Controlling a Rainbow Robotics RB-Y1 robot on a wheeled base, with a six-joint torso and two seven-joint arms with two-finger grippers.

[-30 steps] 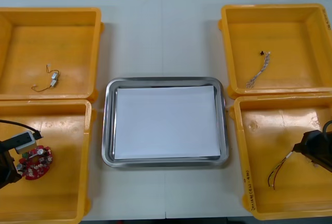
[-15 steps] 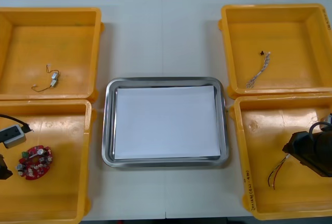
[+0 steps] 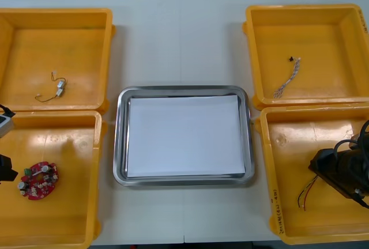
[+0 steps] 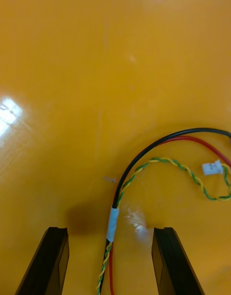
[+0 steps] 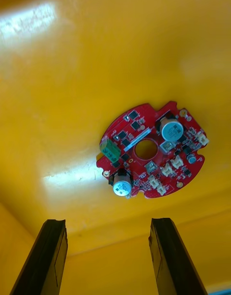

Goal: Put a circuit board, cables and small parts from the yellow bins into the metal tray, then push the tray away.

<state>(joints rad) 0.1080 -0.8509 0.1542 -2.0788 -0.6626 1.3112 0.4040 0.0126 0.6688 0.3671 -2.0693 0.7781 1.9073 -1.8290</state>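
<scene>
1. The right pincer [image 4: 110, 235] hung low in the near right yellow bin [image 3: 277, 203]. Its fingers were apart and astride the taped stretch of the red and yellow cable [image 3: 308, 191]. The cable lay flat on the bin floor, so closing too high would likely pinch air. It might also catch one strand and leave the rest dragging.
2. The cable's white connector [image 4: 211, 168] trailed loose beyond the fingertips. On a lift it could swing and hook the bin wall.
3. The left pincer [image 5: 108, 223], also apart and holding nothing, sat in the near left yellow bin [image 3: 81, 214]. The circuit board [image 5: 150, 150] lay past its fingertips, not between them. The board looked wider than the gap, so a descent over its centre might land a finger on the components or skid the board away.
4. The metal tray [image 3: 118, 139], white inside and holding nothing, sat on the counter [image 3: 179, 36] between the bins. Nothing had been delivered yet.
5. The front view gave that layout, plus the small metal parts [image 3: 57, 87] in the far left bin [image 3: 106, 59], which neither wrist view covered. The wrist views settled finger spacing and alignment, which the front view hid under the arm bodies.
</scene>
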